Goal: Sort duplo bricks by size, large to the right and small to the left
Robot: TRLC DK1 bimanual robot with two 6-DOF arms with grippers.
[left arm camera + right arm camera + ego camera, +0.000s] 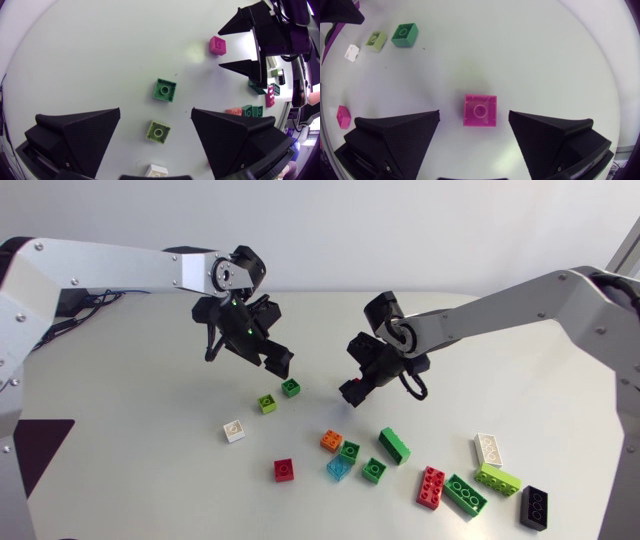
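The right pincer (pixel 474 115) stands wide open and holds nothing. Its two fingers straddle a small magenta brick (pixel 480 110), which lies flat on the tabletop (pixel 150 430), hollow underside up, touching neither finger. The brick sits a little nearer one finger than the other. The grasp is probably best made by centring first, then coming straight down until the tips bracket the side walls, then closing on the two flat faces that run parallel to the fingers. A skewed close would likely spin or shove so light a piece.

As a small brick it belongs on the left, near the dark green brick (pixel 290 387), lime brick (pixel 267 403) and white brick (pixel 234 430). The right arm (pixel 520 305) enters from the right edge, its long link sloping down to mid-tabletop, with the wrist bent so the pincer points downward.

The left pincer (pixel 156 111) is likewise open and empty, hanging above the lime brick with the dark green one just ahead. The left arm (pixel 110 265) reaches in level, wrist dropped. Long pieces such as the long green brick (pixel 465 495) lie well apart on the right.
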